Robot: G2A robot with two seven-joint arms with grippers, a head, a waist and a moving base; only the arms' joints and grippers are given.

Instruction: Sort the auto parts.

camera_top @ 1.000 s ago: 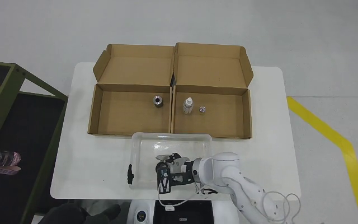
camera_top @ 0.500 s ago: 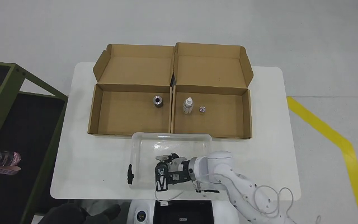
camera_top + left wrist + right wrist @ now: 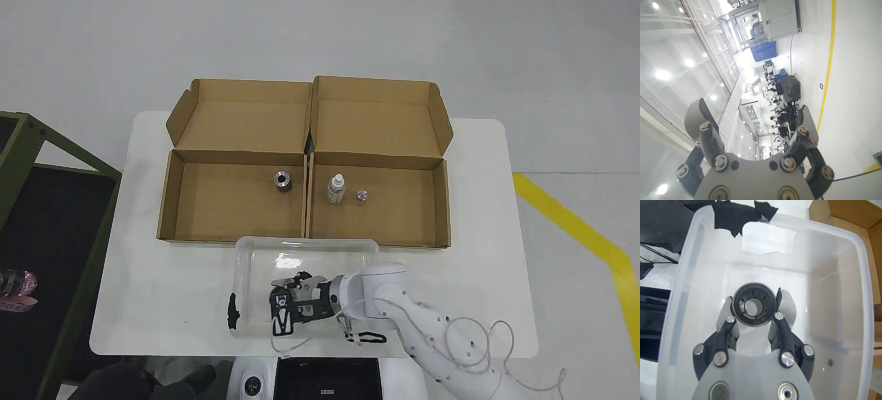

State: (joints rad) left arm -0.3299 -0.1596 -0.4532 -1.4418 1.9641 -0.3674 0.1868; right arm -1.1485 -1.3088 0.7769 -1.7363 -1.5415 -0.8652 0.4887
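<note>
Shows the right tool (image 3: 283, 308) displaced a little toward the robot's left inside the clear bin (image 3: 250, 248) compared with 1 s ago, forearm swung along with it; boxes and sorted parts unmoved. Clamped on a bearing (image 3: 754, 321): 2 fingers (image 3: 785, 302) pressed against opposite sides of the black outer ring, bore turned toward the wrist camera, pale bin floor visible through it. Positioned about mid-bin, apart from every wall; lifted off the floor. Carries, on the bin wall facing the tool, torn black tape (image 3: 734, 217) at the rim and a white paper patch (image 3: 768, 239) lower on the same wall; 1 dark speck (image 3: 830, 362) on the bin's side wall, well apart from the bearing. Just beyond the bin, on the white worktop (image 3: 150, 280), 2 open cardboard boxes side by side, flaps raised: left box (image 3: 215, 205) with 1 metal cylindrical part (image 3: 282, 180) near the shared wall; right box (image 3: 410, 205) with 1 white bottle-shaped part (image 3: 337, 188) near that same wall and, just beside it, 1 small grey part (image 3: 363, 195). Left tool (image 3: 752, 109) aimed roughly level across the hall, fingers spread wide, nothing between them.
</note>
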